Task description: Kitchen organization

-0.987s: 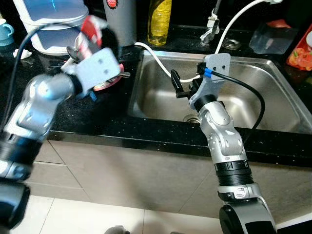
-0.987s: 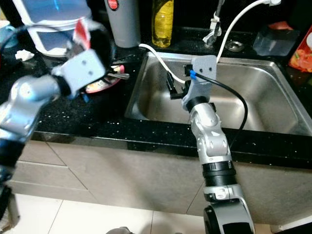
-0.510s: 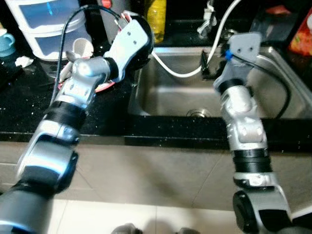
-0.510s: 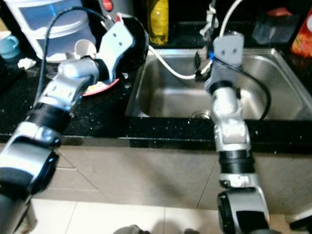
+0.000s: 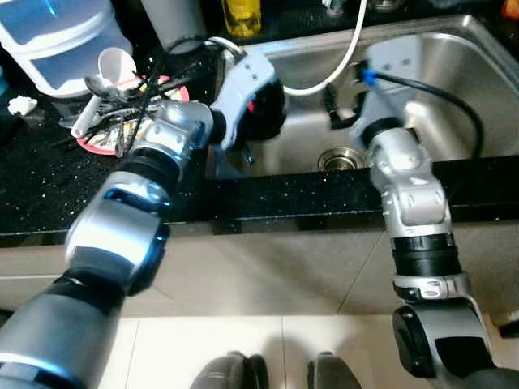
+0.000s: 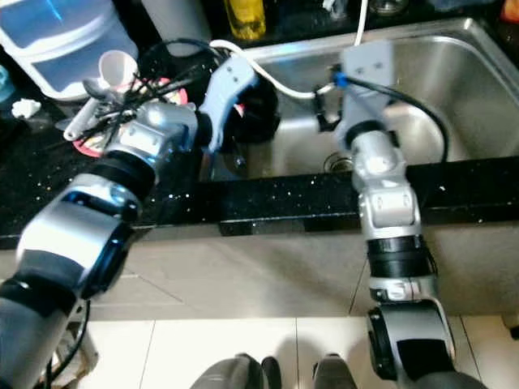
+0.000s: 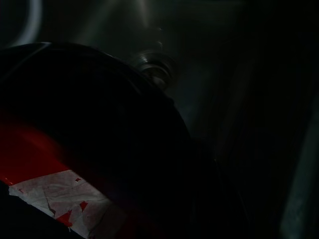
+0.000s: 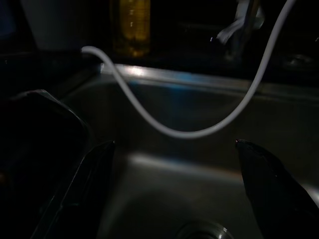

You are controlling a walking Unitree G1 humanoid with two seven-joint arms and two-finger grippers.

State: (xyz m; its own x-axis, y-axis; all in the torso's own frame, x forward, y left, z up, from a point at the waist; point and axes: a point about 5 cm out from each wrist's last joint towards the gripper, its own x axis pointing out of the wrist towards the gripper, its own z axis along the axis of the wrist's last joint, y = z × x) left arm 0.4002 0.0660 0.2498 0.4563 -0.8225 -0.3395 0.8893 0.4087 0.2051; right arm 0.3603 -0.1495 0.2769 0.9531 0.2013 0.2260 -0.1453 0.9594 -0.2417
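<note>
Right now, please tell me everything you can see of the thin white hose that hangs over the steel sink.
The thin white hose looks like smooth, flexible plastic. It comes down from the back of the stainless steel sink near the tap area, sags in a loose curve above the basin without touching the bottom, then rises toward the sink's left rim beside the left gripper. The right gripper, fingers spread wide, points at it from below but does not touch it. Its ends are hidden.

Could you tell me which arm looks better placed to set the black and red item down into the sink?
The left. Its gripper already carries the black and red item over the sink's left edge, with the drain a little to its right. The right gripper hovers over the basin with jaws open, holding nothing.
</note>
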